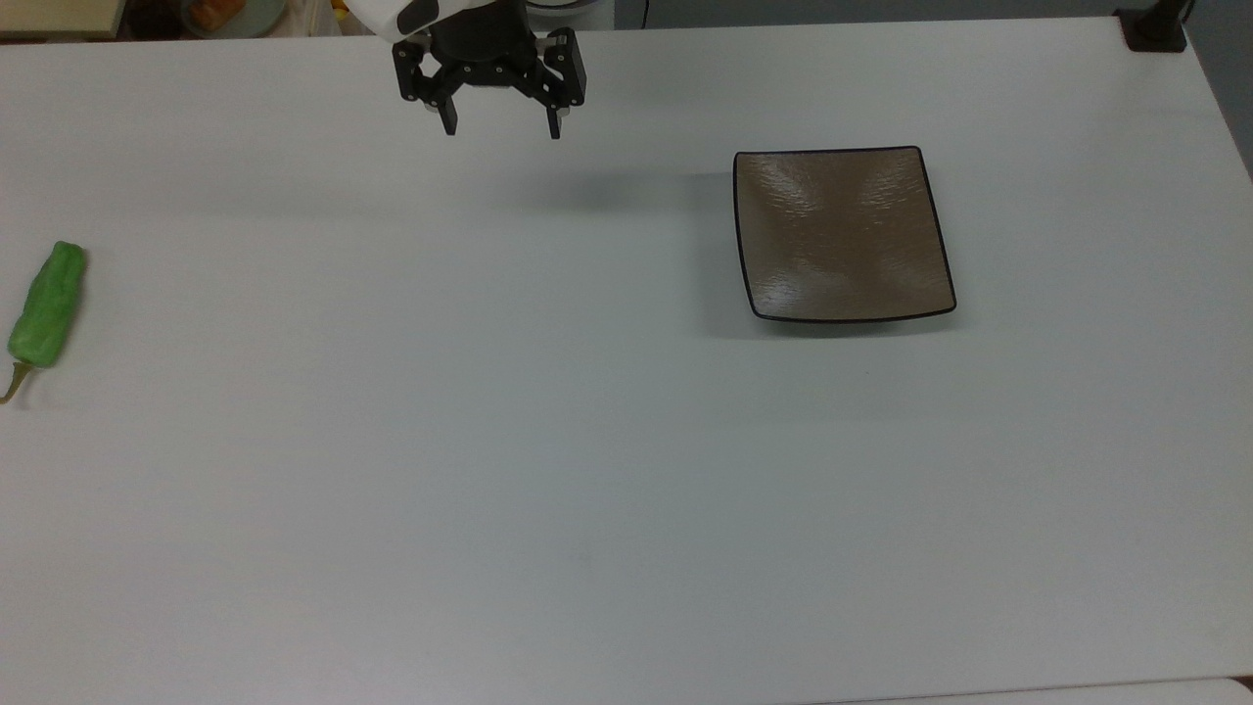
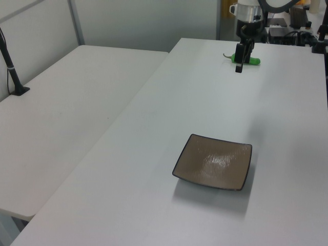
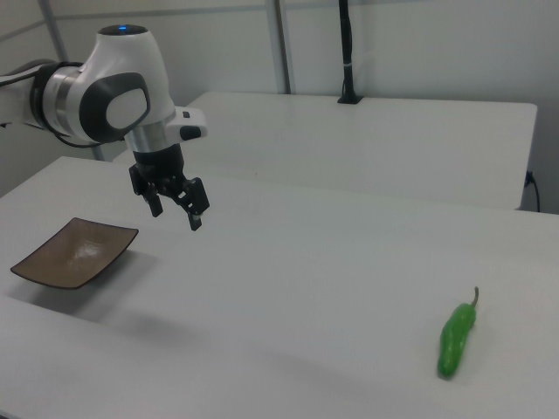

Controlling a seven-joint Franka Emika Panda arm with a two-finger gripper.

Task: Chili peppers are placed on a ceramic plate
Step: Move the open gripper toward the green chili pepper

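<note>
A bright green chili pepper (image 1: pixel 47 305) lies on the white table at the top view's far left, its stem toward the near edge; it also appears as the chili pepper (image 3: pixel 457 340) in the right view and the chili pepper (image 2: pixel 252 61) partly behind the fingers in the left view. The square brown ceramic plate (image 1: pixel 842 235) with a black rim sits empty at the top view's right, seen too as the plate (image 2: pixel 215 162) and the plate (image 3: pixel 74 252). My gripper (image 1: pixel 502 130) hangs open above the table's far edge, between the two, holding nothing; gripper (image 3: pixel 178 209), gripper (image 2: pixel 239 60).
The white table (image 1: pixel 548 441) spreads wide around both objects. A second white table (image 2: pixel 66 107) adjoins it at the left view's left. A black clamp post (image 1: pixel 1155 29) stands at the top view's far right corner.
</note>
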